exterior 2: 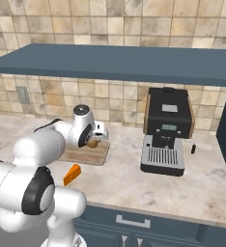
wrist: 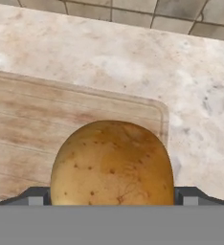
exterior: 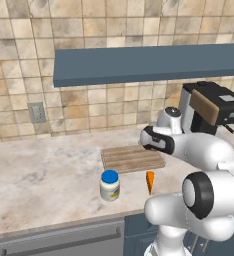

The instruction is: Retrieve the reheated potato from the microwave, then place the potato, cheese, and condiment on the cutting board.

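Observation:
The golden-brown potato (wrist: 112, 165) rests on the right end of the wooden cutting board (wrist: 28, 119), between the fingers of my gripper (wrist: 113, 196), which is closed on the potato with a finger against each side. In the right base view the potato (exterior 2: 92, 143) sits under my gripper (exterior 2: 97, 139) at the board's (exterior 2: 86, 155) far right corner. The orange cheese wedge (exterior: 149, 181) lies on the counter just in front of the board (exterior: 131, 159). The white condiment jar with the blue lid (exterior: 109, 185) stands left of the cheese. The microwave is out of view.
A black and silver coffee machine (exterior 2: 167, 130) stands on the counter to the right of the board. A blue shelf (exterior 2: 124, 62) runs overhead along the tiled wall. The counter's front edge (exterior: 64, 222) lies close to the jar and the cheese (exterior 2: 72, 174).

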Available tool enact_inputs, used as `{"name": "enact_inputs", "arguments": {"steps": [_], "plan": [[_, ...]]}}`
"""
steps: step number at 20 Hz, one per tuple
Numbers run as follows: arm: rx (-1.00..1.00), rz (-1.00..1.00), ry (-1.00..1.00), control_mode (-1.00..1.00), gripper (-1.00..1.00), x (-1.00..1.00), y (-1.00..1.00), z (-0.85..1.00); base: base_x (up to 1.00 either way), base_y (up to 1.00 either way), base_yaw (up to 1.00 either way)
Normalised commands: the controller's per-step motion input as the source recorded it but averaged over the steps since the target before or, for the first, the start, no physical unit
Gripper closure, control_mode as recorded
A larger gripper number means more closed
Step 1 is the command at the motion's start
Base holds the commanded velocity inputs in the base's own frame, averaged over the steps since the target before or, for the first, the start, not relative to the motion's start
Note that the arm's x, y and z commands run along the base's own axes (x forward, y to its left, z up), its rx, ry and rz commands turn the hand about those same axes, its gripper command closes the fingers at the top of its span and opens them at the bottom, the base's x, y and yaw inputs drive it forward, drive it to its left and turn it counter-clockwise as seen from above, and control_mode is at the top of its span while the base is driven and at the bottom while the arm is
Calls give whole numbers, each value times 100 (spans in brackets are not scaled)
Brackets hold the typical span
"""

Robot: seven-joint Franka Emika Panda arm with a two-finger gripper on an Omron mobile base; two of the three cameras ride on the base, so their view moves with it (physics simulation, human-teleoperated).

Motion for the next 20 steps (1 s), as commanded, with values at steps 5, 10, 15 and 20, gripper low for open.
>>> {"name": "enact_inputs", "arguments": {"steps": [5,10,15,20], "plan": [[0,0,0,-100,100,9,-3,-36,0,0,0],[-2,0,2,-100,100,14,0,-37,0,0,0],[0,0,4,-100,100,18,-3,-29,0,0,0],[0,0,1,-100,100,15,-3,-13,0,0,0]]}}
